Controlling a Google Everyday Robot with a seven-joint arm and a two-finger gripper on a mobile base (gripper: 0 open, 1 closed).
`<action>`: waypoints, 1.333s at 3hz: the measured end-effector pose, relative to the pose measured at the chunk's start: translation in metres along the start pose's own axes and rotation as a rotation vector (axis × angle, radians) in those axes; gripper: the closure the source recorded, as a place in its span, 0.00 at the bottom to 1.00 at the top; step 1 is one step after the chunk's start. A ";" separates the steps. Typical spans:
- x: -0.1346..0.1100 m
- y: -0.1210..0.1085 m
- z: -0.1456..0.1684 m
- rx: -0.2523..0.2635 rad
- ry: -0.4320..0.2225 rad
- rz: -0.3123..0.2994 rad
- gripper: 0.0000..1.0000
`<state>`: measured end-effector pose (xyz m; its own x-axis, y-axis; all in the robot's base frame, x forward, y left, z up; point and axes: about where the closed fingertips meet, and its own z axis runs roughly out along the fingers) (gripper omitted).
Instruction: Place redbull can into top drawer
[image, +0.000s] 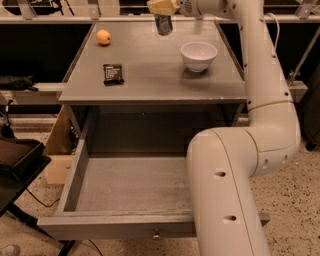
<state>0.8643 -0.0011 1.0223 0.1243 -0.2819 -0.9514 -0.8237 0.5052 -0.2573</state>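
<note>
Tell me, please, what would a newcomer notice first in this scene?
The big cream robot arm fills the right side and reaches up to the top edge, where its gripper holds the redbull can in the air above the back of the grey table. Below, the top drawer stands pulled out, its visible bottom bare. A white bowl and an orange sit on the table.
</note>
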 end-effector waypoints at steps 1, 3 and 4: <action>-0.006 0.016 -0.024 -0.047 0.096 0.003 1.00; 0.007 0.044 -0.090 -0.081 0.418 0.078 1.00; 0.012 0.050 -0.130 -0.032 0.559 0.134 1.00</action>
<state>0.7529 -0.0855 1.0196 -0.2862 -0.6099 -0.7389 -0.8298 0.5434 -0.1271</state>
